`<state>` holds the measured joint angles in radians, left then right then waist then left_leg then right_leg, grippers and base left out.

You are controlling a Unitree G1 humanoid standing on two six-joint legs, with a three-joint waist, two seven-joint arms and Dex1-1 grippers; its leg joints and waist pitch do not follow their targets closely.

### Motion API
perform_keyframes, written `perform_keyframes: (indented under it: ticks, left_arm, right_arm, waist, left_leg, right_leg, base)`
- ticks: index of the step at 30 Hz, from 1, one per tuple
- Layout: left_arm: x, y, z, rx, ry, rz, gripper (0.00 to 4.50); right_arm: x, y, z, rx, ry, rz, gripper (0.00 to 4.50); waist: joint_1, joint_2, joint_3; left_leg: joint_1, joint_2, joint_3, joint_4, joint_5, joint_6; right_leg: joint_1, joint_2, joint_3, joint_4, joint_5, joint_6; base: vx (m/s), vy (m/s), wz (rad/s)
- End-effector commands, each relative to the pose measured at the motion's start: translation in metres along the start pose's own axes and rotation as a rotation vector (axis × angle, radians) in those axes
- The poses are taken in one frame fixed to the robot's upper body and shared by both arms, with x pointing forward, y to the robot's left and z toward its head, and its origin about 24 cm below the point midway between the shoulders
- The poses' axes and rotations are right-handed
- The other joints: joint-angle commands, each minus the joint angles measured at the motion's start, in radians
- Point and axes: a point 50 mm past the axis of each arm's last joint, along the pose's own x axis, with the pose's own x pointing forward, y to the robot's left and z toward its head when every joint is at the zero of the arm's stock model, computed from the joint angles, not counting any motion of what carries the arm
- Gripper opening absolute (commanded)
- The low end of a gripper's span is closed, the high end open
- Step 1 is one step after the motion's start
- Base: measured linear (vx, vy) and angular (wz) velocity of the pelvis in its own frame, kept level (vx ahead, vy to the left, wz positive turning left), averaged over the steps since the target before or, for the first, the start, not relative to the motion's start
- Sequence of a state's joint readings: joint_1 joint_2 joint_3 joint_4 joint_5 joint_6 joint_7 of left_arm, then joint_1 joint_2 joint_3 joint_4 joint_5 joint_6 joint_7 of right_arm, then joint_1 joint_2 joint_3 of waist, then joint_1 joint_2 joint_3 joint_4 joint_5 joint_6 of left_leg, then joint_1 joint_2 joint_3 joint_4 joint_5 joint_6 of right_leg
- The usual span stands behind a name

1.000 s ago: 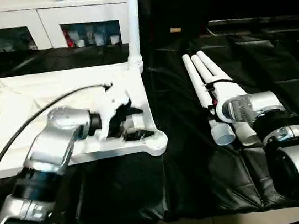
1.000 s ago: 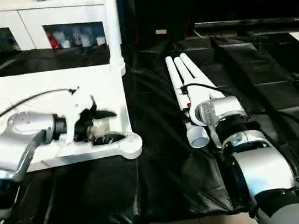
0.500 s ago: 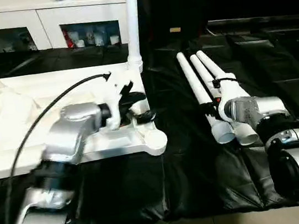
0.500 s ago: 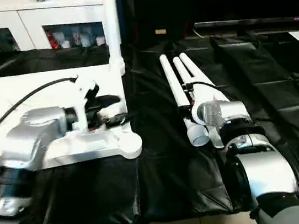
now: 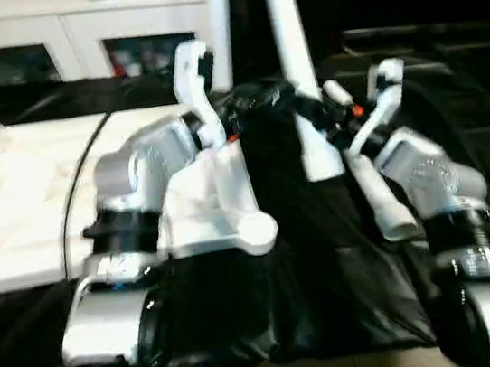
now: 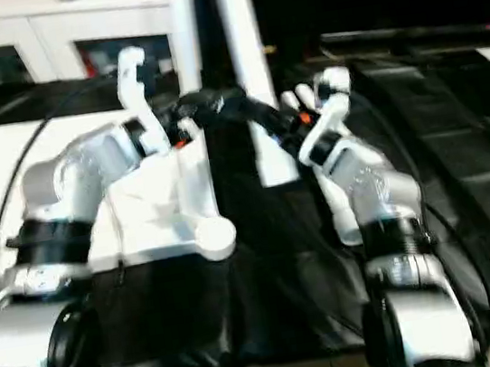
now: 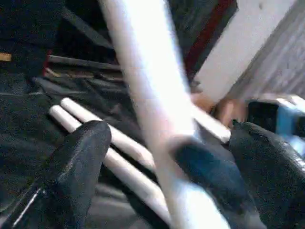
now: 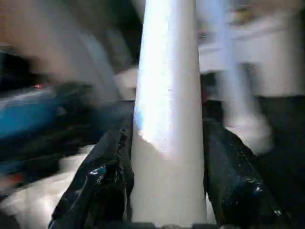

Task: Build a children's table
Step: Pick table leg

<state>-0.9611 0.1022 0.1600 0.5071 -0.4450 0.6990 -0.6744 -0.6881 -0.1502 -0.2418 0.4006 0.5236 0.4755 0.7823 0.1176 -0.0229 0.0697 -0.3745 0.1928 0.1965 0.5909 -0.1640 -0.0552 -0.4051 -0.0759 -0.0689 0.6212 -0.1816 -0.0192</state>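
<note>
Now the white tabletop (image 5: 20, 206) lies upside down on the black sheet (image 5: 311, 265), ribbed underside up, filling the nine o'clock side of the scene, with a rounded corner socket (image 5: 256, 230) at its near corner and one leg (image 5: 221, 23) already standing upright in the far corner at twelve o'clock. A second tapered white leg (image 5: 297, 67) is lifted steeply off the sheet just past the tabletop's edge, its wide end low, its narrow end running up out of sight. The right gripper (image 8: 167, 191) pinches this leg, a black finger pressed against each side. The left gripper (image 7: 171, 157) reaches across from the tabletop with its fingers (image 7: 76, 162) spread wide on either side of the same leg, not closed on it. More legs (image 5: 380, 201) lie on the sheet at three o'clock, beside the right forearm.

A second ago all three loose legs lay together on the sheet and the right gripper was down among them; since then one has been raised. The left gripper, then low over the tabletop near the corner socket, has swung up and across toward the lifted leg.
</note>
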Motion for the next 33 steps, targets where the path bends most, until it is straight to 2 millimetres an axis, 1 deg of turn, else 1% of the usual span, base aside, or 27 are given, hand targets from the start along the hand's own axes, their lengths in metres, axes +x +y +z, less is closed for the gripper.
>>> perform_keyframes:
  ticks: [1, 3, 4, 5, 8, 9, 10, 11, 12, 14, 15, 16, 17, 18, 19, 20, 21, 22, 23, 24, 25, 26, 27, 28, 30, 31, 33]
  left_arm:
    - [0.003, -0.002, 0.006, -0.03, -0.015, 0.002, 4.5]
    - [0.004, -0.004, 0.007, -0.053, -0.027, -0.001, 4.5]
    - [0.005, -0.004, 0.007, -0.059, -0.03, -0.005, 4.5]
    - [0.005, -0.004, 0.007, -0.059, -0.03, -0.005, 4.5]
    - [0.006, -0.01, 0.011, -0.12, -0.066, -0.038, 4.5]
    - [0.006, -0.01, 0.013, -0.151, -0.085, -0.028, 4.22]
    - [0.006, -0.01, 0.013, -0.152, -0.086, -0.026, 4.22]
    - [0.006, -0.01, 0.014, -0.159, -0.091, -0.009, 4.12]
    - [0.007, -0.005, 0.012, -0.171, -0.088, 0.061, 4.12]
    - [0.008, -0.001, 0.009, -0.162, -0.083, 0.121, 3.89]
    - [0.009, 0.001, 0.008, -0.161, -0.081, 0.15, 3.76]
    - [0.009, 0.002, 0.008, -0.162, -0.081, 0.162, 3.74]
    - [0.01, 0.005, 0.008, -0.168, -0.097, 0.2, 3.74]
    - [0.01, 0.006, 0.008, -0.175, -0.108, 0.224, 3.56]
    - [0.011, 0.008, 0.008, -0.181, -0.127, 0.258, 3.56]
    - [0.011, 0.009, 0.009, -0.187, -0.141, 0.283, 3.32]
    - [0.011, 0.01, 0.009, -0.189, -0.151, 0.302, 3.32]
    - [0.011, 0.01, 0.009, -0.187, -0.153, 0.307, 3.24]
    - [0.011, 0.01, 0.009, -0.185, -0.154, 0.309, 3.24]
    - [0.011, 0.01, 0.01, -0.177, -0.159, 0.308, 3.09]
    - [0.011, 0.01, 0.011, -0.175, -0.17, 0.315, 2.87]
    - [0.011, 0.01, 0.012, -0.178, -0.177, 0.322, 2.87]
    - [0.01, 0.011, 0.013, -0.182, -0.186, 0.325, 2.83]
    - [0.009, 0.012, 0.014, -0.188, -0.192, 0.33, 2.8]
    - [0.008, 0.014, 0.015, -0.203, -0.202, 0.333, 2.74]
    - [0.008, 0.014, 0.015, -0.204, -0.202, 0.332, 2.45]
    - [0.008, 0.014, 0.015, -0.204, -0.202, 0.326, 2.39]
  right_arm:
    - [0.001, 0.012, 0.003, 0.0, -0.016, 0.097, 1.8]
    - [0.002, 0.019, -0.001, -0.006, 0.008, 0.134, 1.8]
    - [0.002, 0.02, -0.002, -0.01, 0.015, 0.14, 1.8]
    - [0.002, 0.02, -0.002, -0.01, 0.015, 0.14, 1.8]
    - [0.006, 0.025, -0.013, -0.065, 0.082, 0.142, 1.8]
    - [0.009, 0.025, -0.016, -0.102, 0.106, 0.107, 1.8]
    - [0.009, 0.025, -0.016, -0.105, 0.108, 0.105, 1.8]
    - [0.01, 0.025, -0.017, -0.119, 0.117, 0.09, 1.8]
    - [0.016, 0.025, -0.019, -0.153, 0.127, 0.042, 1.8]
    - [0.023, 0.024, -0.021, -0.188, 0.134, -0.019, 1.8]
    - [0.026, 0.026, -0.023, -0.207, 0.141, -0.032, 1.8]
    - [0.027, 0.026, -0.023, -0.213, 0.144, -0.036, 1.8]
    - [0.031, 0.027, -0.023, -0.229, 0.136, -0.066, 1.8]
    - [0.033, 0.028, -0.023, -0.24, 0.129, -0.085, 1.8]
    - [0.037, 0.03, -0.023, -0.262, 0.122, -0.096, 1.8]
    - [0.04, 0.032, -0.023, -0.275, 0.118, -0.105, 1.8]
    - [0.043, 0.035, -0.023, -0.285, 0.119, -0.105, 1.8]
    - [0.044, 0.036, -0.024, -0.289, 0.119, -0.101, 1.8]
    - [0.045, 0.037, -0.024, -0.291, 0.119, -0.1, 1.8]
    - [0.047, 0.039, -0.025, -0.286, 0.116, -0.097, 1.8]
    - [0.048, 0.041, -0.025, -0.283, 0.114, -0.096, 1.8]
    - [0.048, 0.041, -0.025, -0.284, 0.114, -0.096, 1.8]
    - [0.049, 0.041, -0.025, -0.286, 0.115, -0.094, 1.8]
    - [0.049, 0.041, -0.025, -0.288, 0.115, -0.095, 1.8]
    - [0.049, 0.041, -0.025, -0.294, 0.117, -0.095, 1.8]
    - [0.049, 0.04, -0.025, -0.295, 0.117, -0.094, 1.8]
    - [0.048, 0.04, -0.024, -0.298, 0.119, -0.092, 1.8]
  waist:
    - [0.007, 0.0, -0.083]
    - [0.008, -0.003, -0.081]
    - [0.01, -0.002, -0.081]
    - [0.011, -0.002, -0.081]
    - [0.018, -0.007, -0.081]
    - [0.019, -0.005, -0.081]
    - [0.019, -0.01, -0.081]
    - [0.021, -0.012, -0.081]
    - [0.021, -0.01, -0.081]
    - [0.02, -0.007, -0.081]
    - [0.017, -0.008, -0.081]
    - [0.019, -0.008, -0.082]
    - [0.019, -0.011, -0.082]
    - [0.019, -0.011, -0.083]
    - [0.02, -0.007, -0.085]
    - [0.02, -0.007, -0.085]
    - [0.02, -0.011, -0.087]
    - [0.02, -0.011, -0.088]
    - [0.02, -0.011, -0.088]
    - [0.021, -0.011, -0.086]
    - [0.021, -0.01, -0.086]
    - [0.021, -0.011, -0.086]
    - [0.02, -0.016, -0.085]
    - [0.021, -0.013, -0.085]
    - [0.02, -0.012, -0.083]
    - [0.021, -0.012, -0.084]
    - [0.021, -0.013, -0.084]
  left_leg:
    - [0.016, 0.034, -0.02, -0.056, -0.161, 0.058]
    - [0.017, 0.034, -0.02, -0.059, -0.171, 0.037]
    - [0.018, 0.034, -0.02, -0.059, -0.176, 0.028]
    - [0.018, 0.033, -0.02, -0.059, -0.176, 0.026]
    - [0.015, 0.034, -0.02, -0.059, -0.16, 0.02]
    - [0.016, 0.034, -0.021, -0.059, -0.155, 0.017]
    - [0.014, 0.034, -0.02, -0.059, -0.153, 0.014]
    - [0.014, 0.034, -0.02, -0.059, -0.15, 0.011]
    - [0.012, 0.033, -0.021, -0.06, -0.146, 0.012]
    - [0.014, 0.034, -0.022, -0.061, -0.144, 0.008]
    - [0.014, 0.032, -0.022, -0.063, -0.143, 0.004]
    - [0.016, 0.033, -0.022, -0.062, -0.144, 0.004]
    - [0.015, 0.033, -0.022, -0.062, -0.14, 0.006]
    - [0.015, 0.033, -0.021, -0.063, -0.136, 0.009]
    - [0.015, 0.036, -0.023, -0.062, -0.128, 0.007]
    - [0.014, 0.036, -0.023, -0.062, -0.123, 0.005]
    - [0.013, 0.034, -0.023, -0.06, -0.109, 0.011]
    - [0.011, 0.034, -0.022, -0.059, -0.091, 0.022]
    - [0.011, 0.034, -0.022, -0.059, -0.091, 0.022]
    - [0.011, 0.033, -0.021, -0.058, -0.082, 0.035]
    - [0.012, 0.034, -0.02, -0.059, -0.088, 0.037]
    - [0.011, 0.034, -0.021, -0.059, -0.088, 0.036]
    - [0.011, 0.035, -0.02, -0.059, -0.091, 0.037]
    - [0.012, 0.034, -0.02, -0.06, -0.097, 0.034]
    - [0.013, 0.035, -0.021, -0.061, -0.109, 0.026]
    - [0.014, 0.035, -0.021, -0.061, -0.112, 0.022]
    - [0.014, 0.035, -0.021, -0.061, -0.111, 0.02]
  right_leg:
    - [0.061, -0.07, 0.041, -0.072, -0.136, -0.236]
    - [0.059, -0.071, 0.042, -0.077, -0.185, -0.221]
    - [0.057, -0.072, 0.043, -0.079, -0.199, -0.213]
    - [0.057, -0.073, 0.044, -0.079, -0.203, -0.21]
    - [0.058, -0.073, 0.044, -0.077, -0.202, -0.195]
    - [0.055, -0.074, 0.044, -0.077, -0.193, -0.2]
    - [0.055, -0.074, 0.044, -0.075, -0.189, -0.2]
    - [0.056, -0.075, 0.044, -0.075, -0.187, -0.197]
    - [0.057, -0.075, 0.045, -0.075, -0.186, -0.191]
    - [0.054, -0.074, 0.045, -0.076, -0.185, -0.179]
    - [0.054, -0.072, 0.045, -0.077, -0.188, -0.17]
    - [0.054, -0.073, 0.045, -0.077, -0.186, -0.168]
    - [0.055, -0.073, 0.046, -0.077, -0.174, -0.167]
    - [0.055, -0.072, 0.046, -0.075, -0.164, -0.17]
    - [0.054, -0.073, 0.046, -0.072, -0.143, -0.174]
    - [0.053, -0.072, 0.046, -0.07, -0.126, -0.175]
    - [0.055, -0.071, 0.045, -0.065, -0.094, -0.18]
    - [0.057, -0.072, 0.046, -0.062, -0.062, -0.186]
    - [0.057, -0.072, 0.046, -0.062, -0.062, -0.186]
    - [0.056, -0.071, 0.045, -0.062, -0.046, -0.19]
    - [0.055, -0.073, 0.046, -0.063, -0.052, -0.192]
    - [0.056, -0.072, 0.045, -0.062, -0.052, -0.193]
    - [0.057, -0.073, 0.046, -0.063, -0.054, -0.192]
    - [0.057, -0.074, 0.046, -0.064, -0.068, -0.189]
    - [0.056, -0.073, 0.046, -0.067, -0.084, -0.184]
    - [0.056, -0.074, 0.046, -0.067, -0.086, -0.181]
    - [0.055, -0.073, 0.047, -0.065, -0.082, -0.18]
  base:
    - [0.0, 0.0, 0.0]
    - [0.0, 0.0, 0.0]
    - [0.0, 0.0, 0.0]
    - [0.0, 0.0, 0.0]
    - [0.0, 0.0, 0.0]
    - [0.0, 0.0, 0.0]
    - [0.0, 0.0, 0.0]
    - [0.0, 0.0, 0.0]
    - [0.0, 0.0, 0.0]
    - [0.0, 0.0, 0.0]
    - [0.0, 0.0, 0.0]
    - [0.0, 0.0, 0.0]
    - [0.0, 0.0, 0.0]
    - [0.0, 0.0, 0.0]
    - [0.0, 0.0, 0.0]
    - [0.0, 0.0, 0.0]
    - [0.0, 0.0, 0.0]
    - [0.0, 0.0, 0.0]
    - [0.0, 0.0, 0.0]
    - [0.0, 0.0, 0.0]
    - [0.0, 0.0, 0.0]
    - [0.0, 0.0, 0.0]
    - [0.0, 0.0, 0.0]
    - [0.0, 0.0, 0.0]
    - [0.0, 0.0, 0.0]
    - [0.0, 0.0, 0.0]
    - [0.0, 0.0, 0.0]
